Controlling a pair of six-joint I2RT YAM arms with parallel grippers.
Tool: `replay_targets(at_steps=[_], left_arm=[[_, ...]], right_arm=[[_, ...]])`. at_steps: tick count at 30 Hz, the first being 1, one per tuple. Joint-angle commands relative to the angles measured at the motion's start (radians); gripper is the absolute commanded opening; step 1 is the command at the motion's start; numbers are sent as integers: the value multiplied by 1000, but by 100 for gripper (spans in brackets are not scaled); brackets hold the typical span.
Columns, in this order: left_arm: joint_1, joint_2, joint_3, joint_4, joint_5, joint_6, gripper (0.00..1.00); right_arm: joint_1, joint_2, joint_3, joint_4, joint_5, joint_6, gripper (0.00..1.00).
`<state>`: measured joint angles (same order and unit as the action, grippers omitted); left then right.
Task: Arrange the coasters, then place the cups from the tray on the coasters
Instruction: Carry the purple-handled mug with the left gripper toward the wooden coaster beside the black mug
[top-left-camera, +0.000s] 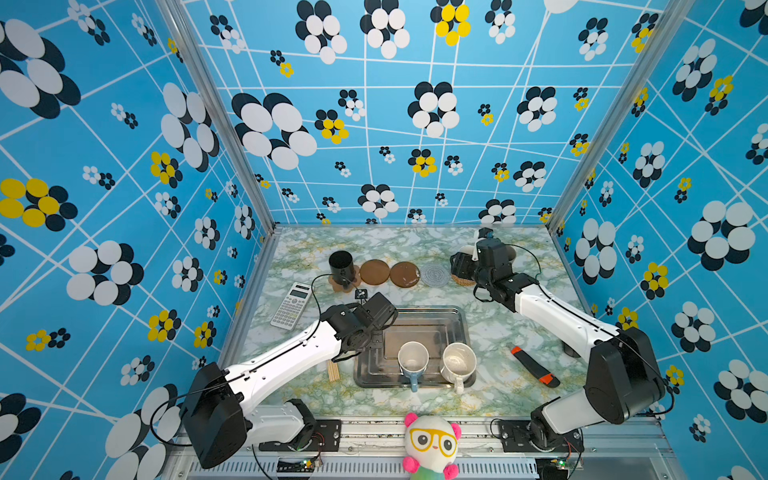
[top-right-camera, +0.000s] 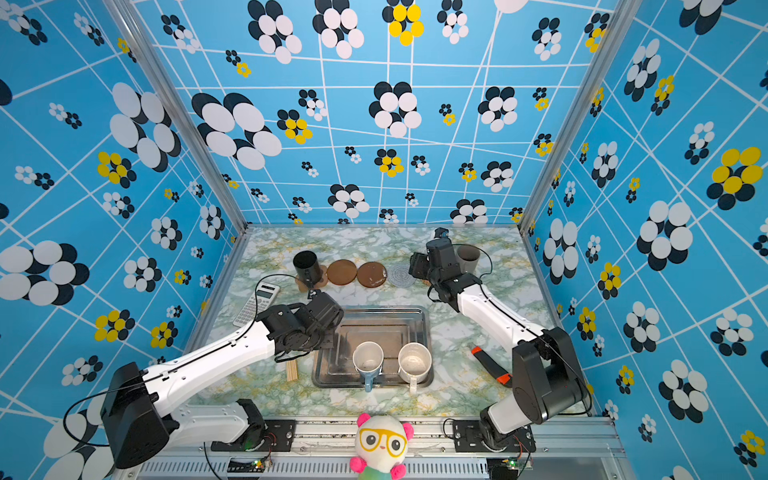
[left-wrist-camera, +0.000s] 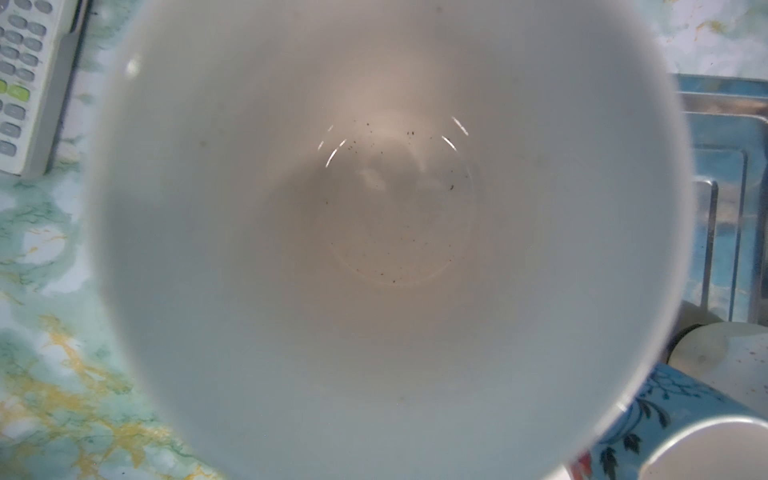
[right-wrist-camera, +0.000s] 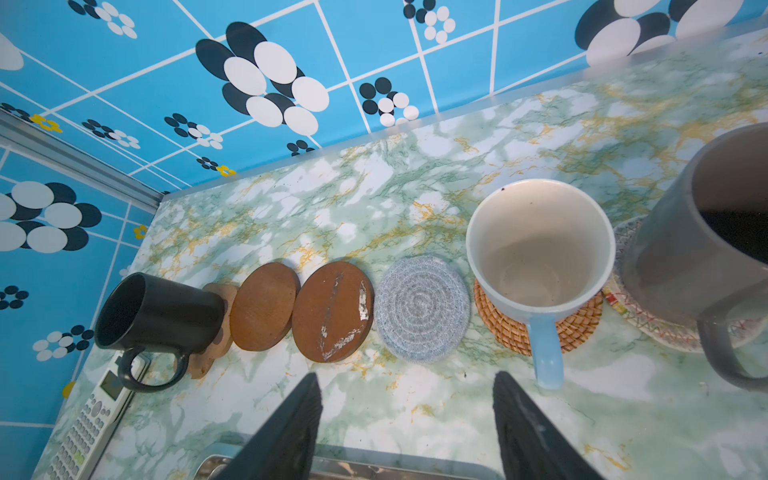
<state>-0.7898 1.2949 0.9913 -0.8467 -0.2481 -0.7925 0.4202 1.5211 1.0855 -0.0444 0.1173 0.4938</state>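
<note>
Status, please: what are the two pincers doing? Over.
Left pincer shut on a cup by tray's corner. Right pincer open, empty. Three coasters bare, two cups in tray. Nothing blocking.

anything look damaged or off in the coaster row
Yes: the dark brown coaster next to the grey-blue woven coaster has pale scraped patches across its top, as if the surface has worn away.

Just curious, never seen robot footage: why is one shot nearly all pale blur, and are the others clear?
Left wrist view: a cup fills the frame, too close to focus, with small glints near its bottom. Right wrist view: coasters sharp, right gripper blurred up close. Both top views: evenly lit and sharp.
</note>
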Motion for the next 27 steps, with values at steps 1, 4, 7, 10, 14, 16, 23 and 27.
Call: replay_targets(at_steps=[1,4,7,10,14,16,23,27], left_arm=[[31,29,70,46,-6,87,0],[66,70,110,68,-2,126,0],[105,111,152,102,6,178,0],[149,155,197,135,7,220,0],[198,234,280,170,21,279,0],[216,273,330,168,25,300,0],[272,411,475,182,66,374,0],[297,484,550,163,83,399,0]], right_arm=[[-6,-33,25,-17,-12,-15,67],[-9,-39,23,-20,-12,-17,67],[-10,-46,20,-19,-15,-17,67],[-10,-49,15,-14,-19,-17,67],[-12,-55,13,-20,-22,-21,67],[-14,-62,11,-24,-22,-27,67],[-34,-98,-9,-38,-31,-36,67],[-46,-120,-21,-43,-33,-40,67]])
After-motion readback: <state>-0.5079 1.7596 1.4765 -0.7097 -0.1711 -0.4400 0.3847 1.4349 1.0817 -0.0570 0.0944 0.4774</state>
